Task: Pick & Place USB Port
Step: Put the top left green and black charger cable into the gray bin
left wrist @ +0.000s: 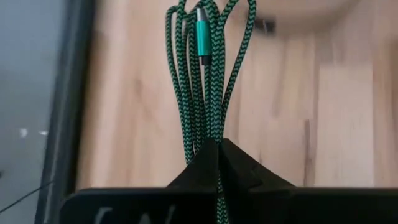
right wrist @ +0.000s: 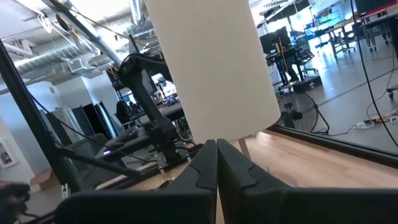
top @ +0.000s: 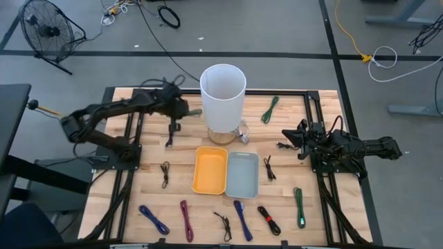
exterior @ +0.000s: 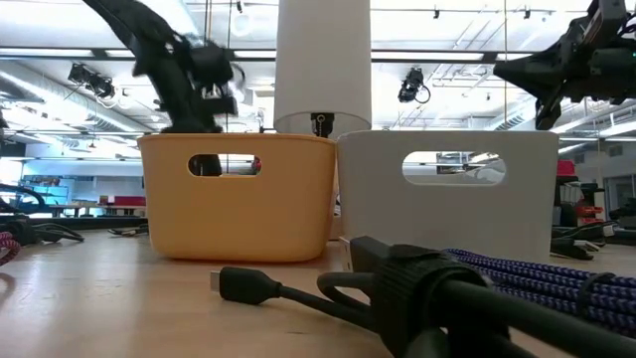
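Obs.: a green braided USB cable, folded into several loops, is pinched between the pressed-together fingertips of the left gripper. The loops and a green metal plug extend forward past the tips.

Position, high view, clock centred on the orange bin: the left gripper and its cable are placed at about 11 o'clock, beside the white cylinder, which stands at 12. The grey bin touches the orange one at 3 o'clock.

The right gripper is held above the table at about 2 o'clock. Its jaws are pressed together, and nothing is seen between them.

Handling (judged): the cable is taken to be light, limp and springy. The braid should give fair friction. Loops outside the pinch are expected to sag and swing, and a single strand could slip free. The grip is best taken across the whole bundle near mid-length, never on the plug, which is hard and smooth. The loose ends may catch on a bin rim during release.
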`<state>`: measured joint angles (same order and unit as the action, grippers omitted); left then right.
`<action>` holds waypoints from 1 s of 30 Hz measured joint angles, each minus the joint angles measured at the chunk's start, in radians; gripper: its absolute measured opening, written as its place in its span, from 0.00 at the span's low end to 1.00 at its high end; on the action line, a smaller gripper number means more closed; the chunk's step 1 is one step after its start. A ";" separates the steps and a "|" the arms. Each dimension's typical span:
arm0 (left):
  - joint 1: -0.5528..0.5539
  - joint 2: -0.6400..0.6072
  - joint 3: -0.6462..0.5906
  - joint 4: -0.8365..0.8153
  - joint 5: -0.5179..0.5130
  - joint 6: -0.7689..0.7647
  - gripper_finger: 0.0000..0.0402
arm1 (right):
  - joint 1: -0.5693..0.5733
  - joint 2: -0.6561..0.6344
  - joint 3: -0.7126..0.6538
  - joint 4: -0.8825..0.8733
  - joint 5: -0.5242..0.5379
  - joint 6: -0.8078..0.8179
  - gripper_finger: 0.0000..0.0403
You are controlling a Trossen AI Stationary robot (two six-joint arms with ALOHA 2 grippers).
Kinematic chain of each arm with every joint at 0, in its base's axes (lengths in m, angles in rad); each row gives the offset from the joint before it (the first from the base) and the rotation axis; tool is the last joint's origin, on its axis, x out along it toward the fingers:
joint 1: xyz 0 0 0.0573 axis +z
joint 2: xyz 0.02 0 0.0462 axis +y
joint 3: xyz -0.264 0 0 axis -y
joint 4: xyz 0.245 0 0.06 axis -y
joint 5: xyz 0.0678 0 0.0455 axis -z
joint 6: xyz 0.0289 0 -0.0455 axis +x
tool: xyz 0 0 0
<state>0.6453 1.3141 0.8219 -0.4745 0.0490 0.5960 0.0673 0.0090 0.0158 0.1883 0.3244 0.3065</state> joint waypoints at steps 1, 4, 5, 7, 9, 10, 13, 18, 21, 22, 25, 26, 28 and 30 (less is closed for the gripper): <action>0.000 -0.036 0.000 0.000 0.004 -0.031 0.00 | 0.000 0.000 0.000 -0.006 0.000 0.000 0.01; 0.000 -0.152 0.001 0.001 0.049 -0.177 0.00 | 0.000 0.000 0.000 -0.026 0.000 0.000 0.01; 0.000 -0.191 0.002 0.000 0.075 -0.226 0.00 | 0.000 0.000 0.000 -0.027 0.000 -0.001 0.01; 0.000 -0.269 0.002 -0.007 0.141 -0.305 0.00 | 0.000 0.000 0.000 -0.026 0.008 -0.001 0.01; 0.000 -0.344 0.003 -0.020 0.203 -0.376 0.00 | 0.000 0.000 0.000 -0.025 0.008 -0.001 0.01; 0.000 -0.382 0.003 -0.028 0.221 -0.409 0.00 | 0.000 0.000 0.000 -0.023 0.008 -0.001 0.01; -0.009 -0.500 0.003 -0.046 0.237 -0.508 0.00 | 0.000 0.000 0.000 -0.022 0.008 -0.001 0.02; -0.057 -0.709 0.003 -0.048 0.237 -0.688 0.00 | 0.000 0.000 0.000 -0.028 -0.002 -0.001 0.02; -0.119 -0.826 0.004 -0.050 0.236 -0.818 0.00 | 0.000 0.000 0.000 -0.027 -0.002 0.000 0.02; -0.144 -0.862 0.004 -0.050 0.237 -0.861 0.00 | 0.000 0.000 0.000 -0.028 -0.002 0.000 0.02; -0.223 -0.963 -0.033 0.001 0.229 -0.953 0.00 | 0.000 0.000 0.000 -0.028 -0.004 0.005 0.02; -0.247 -0.994 -0.060 0.033 0.211 -0.986 0.00 | 0.000 0.000 0.000 -0.028 -0.004 0.007 0.02; -0.291 -1.049 -0.128 0.118 0.182 -1.032 0.00 | 0.000 0.000 0.000 -0.028 -0.005 0.007 0.02; -0.330 -1.093 -0.214 0.201 0.162 -1.055 0.00 | 0.000 0.000 0.000 -0.027 -0.028 0.008 0.02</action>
<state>0.3149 0.2215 0.6078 -0.2736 0.2107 -0.4592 0.0669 0.0090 0.0158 0.1608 0.2963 0.3147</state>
